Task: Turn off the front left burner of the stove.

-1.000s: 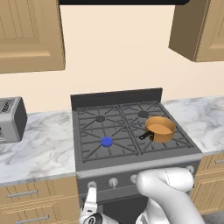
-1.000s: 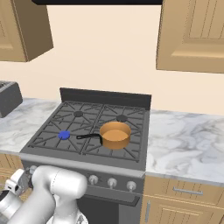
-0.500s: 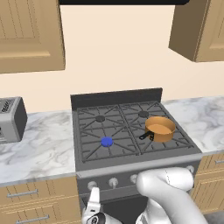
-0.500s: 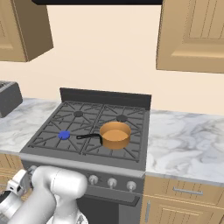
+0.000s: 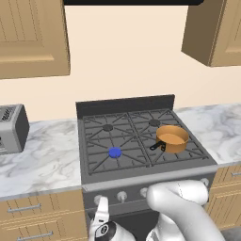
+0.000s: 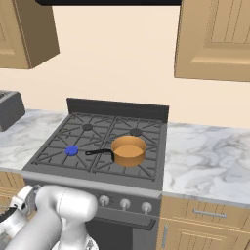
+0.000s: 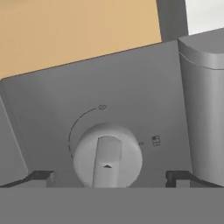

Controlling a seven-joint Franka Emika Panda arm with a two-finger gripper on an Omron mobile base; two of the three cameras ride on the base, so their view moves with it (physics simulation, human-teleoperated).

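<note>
At the front panel of the stove [image 5: 141, 176], the tool [image 7: 107, 177] faces a silver knob [image 7: 107, 160].
Its two fingertips [image 7: 40, 177] stand wide, one on each side of the knob and not touching it. On the cooktop the front left burner [image 5: 114, 152] shows bright blue, and a copper pan [image 5: 172, 138] sits on the front right grate. A toaster [image 5: 11, 128] stands on the marble counter [image 5: 42, 162] to the left.
</note>
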